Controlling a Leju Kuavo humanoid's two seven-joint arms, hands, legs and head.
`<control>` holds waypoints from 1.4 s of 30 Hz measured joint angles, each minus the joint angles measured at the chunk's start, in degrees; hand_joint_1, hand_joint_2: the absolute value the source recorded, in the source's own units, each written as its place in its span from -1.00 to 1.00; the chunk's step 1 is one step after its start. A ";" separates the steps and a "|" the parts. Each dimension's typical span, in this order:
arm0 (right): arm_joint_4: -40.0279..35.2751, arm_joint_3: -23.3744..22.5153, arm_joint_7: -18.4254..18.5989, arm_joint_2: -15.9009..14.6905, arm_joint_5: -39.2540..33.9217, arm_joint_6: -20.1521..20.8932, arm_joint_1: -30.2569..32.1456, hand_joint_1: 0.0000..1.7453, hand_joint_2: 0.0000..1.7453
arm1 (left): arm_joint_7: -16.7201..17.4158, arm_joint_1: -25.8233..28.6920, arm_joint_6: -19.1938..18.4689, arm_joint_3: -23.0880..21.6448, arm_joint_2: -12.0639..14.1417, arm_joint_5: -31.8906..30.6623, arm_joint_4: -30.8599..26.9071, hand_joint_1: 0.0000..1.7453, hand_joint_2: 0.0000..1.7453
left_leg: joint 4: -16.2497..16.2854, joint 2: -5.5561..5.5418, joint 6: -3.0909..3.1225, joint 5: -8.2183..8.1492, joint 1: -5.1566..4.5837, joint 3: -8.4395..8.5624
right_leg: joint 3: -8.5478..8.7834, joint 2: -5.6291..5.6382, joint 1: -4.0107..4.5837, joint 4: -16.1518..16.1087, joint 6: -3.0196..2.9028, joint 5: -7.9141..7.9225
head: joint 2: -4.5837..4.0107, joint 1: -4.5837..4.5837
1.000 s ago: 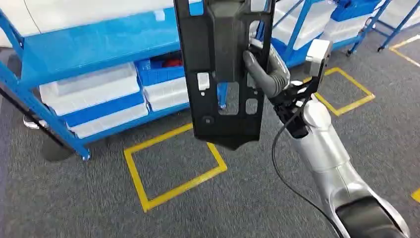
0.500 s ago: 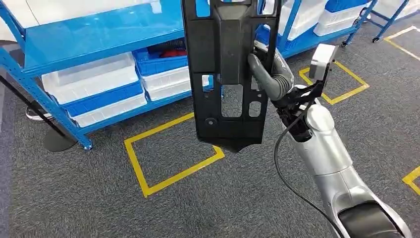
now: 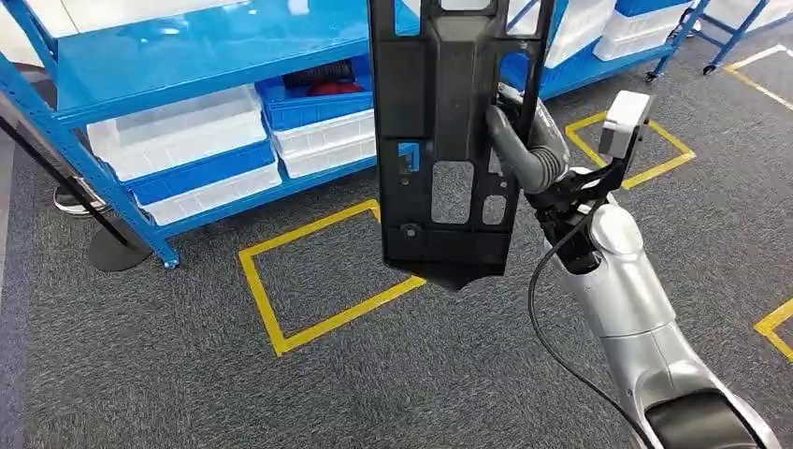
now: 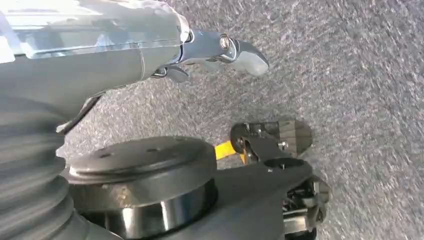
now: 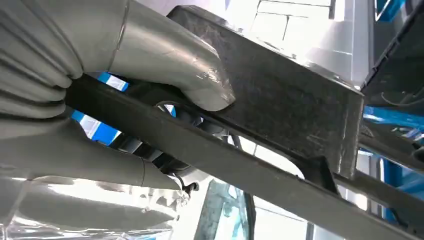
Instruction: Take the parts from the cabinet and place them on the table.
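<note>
A long black plastic panel part point(image 3: 439, 140) with several cut-outs hangs upright in front of me in the head view. My right hand point(image 3: 519, 150) grips it along its right edge, thumb on the near face. In the right wrist view the grey thumb point(image 5: 170, 55) presses on the panel's dark rib point(image 5: 280, 110) and the other fingers point(image 5: 90, 165) wrap behind it. My left hand point(image 4: 220, 47) hangs over the grey carpet, fingers apart and holding nothing.
A blue shelving rack point(image 3: 187, 56) with white and blue bins point(image 3: 187, 150) stands at the back left. A second rack point(image 3: 645, 28) is at the back right. Yellow tape squares point(image 3: 327, 281) mark the carpet. A round black stand base point(image 3: 117, 253) sits by the rack's leg.
The whole picture has shifted, so the camera has moved: rack and tape squares sit a little further right. The panel stays held in my right hand.
</note>
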 joint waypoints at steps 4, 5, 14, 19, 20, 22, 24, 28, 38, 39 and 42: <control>-0.02 -0.75 0.07 -0.92 -1.03 0.39 0.89 1.00 1.00 | 0.17 0.09 0.26 -0.09 0.22 0.37 0.00 -1.00 1.00 | 0.03 0.98 0.57 0.32 -0.06 -0.63 | -7.24 -0.03 -0.47 16.24 1.10 -7.80 | 0.00 0.00; 0.00 -0.74 0.09 -1.05 -1.09 0.57 1.22 1.00 1.00 | 0.17 0.15 0.28 -0.07 0.29 0.39 0.00 -1.00 1.00 | 0.06 1.38 0.57 0.34 -0.09 -0.72 | -7.94 -0.04 -0.59 17.85 1.15 -7.75 | 0.00 0.00; -1.01 -1.79 0.02 -2.16 -2.43 1.18 2.57 1.00 1.00 | -0.72 -0.09 0.28 -0.18 0.46 0.35 0.00 -1.00 1.00 | 0.22 5.20 -0.87 0.16 -0.75 -0.68 | 1.32 -2.02 0.59 -1.23 -1.30 0.17 | 0.00 -0.02; -1.73 -2.08 -0.24 -2.21 -1.57 0.44 4.30 1.00 1.00 | -0.06 0.38 0.44 -0.18 0.83 -0.11 0.00 -1.00 1.00 | 16.61 0.21 -1.74 -9.06 -0.46 -7.43 | 1.17 0.64 0.11 -1.75 -2.55 0.98 | 0.00 -0.02; -2.03 -2.34 -0.24 -2.21 -1.40 0.26 5.17 1.00 1.00 | 0.07 0.50 0.44 -0.18 0.94 -0.13 0.00 -1.00 1.00 | 18.79 0.20 -1.75 -9.28 -0.45 -8.32 | 1.11 1.29 0.16 -1.65 -2.55 1.00 | 0.00 -0.02; -2.52 -2.84 -0.28 -2.27 -0.90 0.13 6.49 1.00 1.00 | 0.39 0.54 0.50 -0.18 1.09 -0.13 -0.02 -1.00 1.00 | 15.10 0.11 -1.61 -6.23 -0.44 -6.41 | 1.05 2.55 0.16 -1.31 -2.53 1.00 | 0.00 -0.02; -3.02 -3.41 -0.76 -2.45 -0.46 0.20 7.24 1.00 1.00 | 0.46 0.52 0.65 -0.18 1.27 -0.11 -0.02 -1.00 1.00 | 5.54 -1.25 -1.26 -1.41 -0.25 -1.74 | 1.00 3.89 0.14 -0.86 -2.39 0.90 | 0.00 -0.02; -3.37 -4.75 -2.03 -2.93 0.20 0.46 8.96 1.00 1.00 | 0.50 0.56 1.14 -0.18 1.55 0.02 -0.02 -1.00 1.00 | 1.35 -3.51 -0.74 -1.44 -0.20 0.03 | -0.37 6.17 -0.23 -0.23 -0.90 1.36 | 0.00 -0.04; -5.07 -9.75 -6.86 -3.91 7.52 1.47 16.05 1.00 1.00 | -0.11 0.73 1.46 -0.13 2.06 0.35 -0.02 -1.00 1.00 | 0.06 2.83 0.37 -0.47 0.14 0.06 | -4.42 -0.32 -1.54 10.51 1.77 -3.03 | 0.00 -0.02; -5.68 -10.42 -7.12 -3.91 8.00 1.81 16.56 1.00 1.00 | -0.11 0.70 1.46 -0.13 2.08 0.26 -0.02 -1.00 1.00 | 0.10 3.39 0.20 -0.57 0.14 0.14 | -1.32 -1.37 -1.57 5.07 1.76 -0.90 | 0.00 -0.02; -7.15 -12.09 -8.15 -3.91 8.96 2.65 18.10 1.00 1.00 | -0.11 0.63 1.44 -0.15 2.25 -0.26 -0.02 -1.00 1.00 | 0.16 4.51 -0.88 -0.87 -0.24 0.32 | 1.58 -3.31 -0.58 -0.82 0.43 -0.25 | 0.00 -0.02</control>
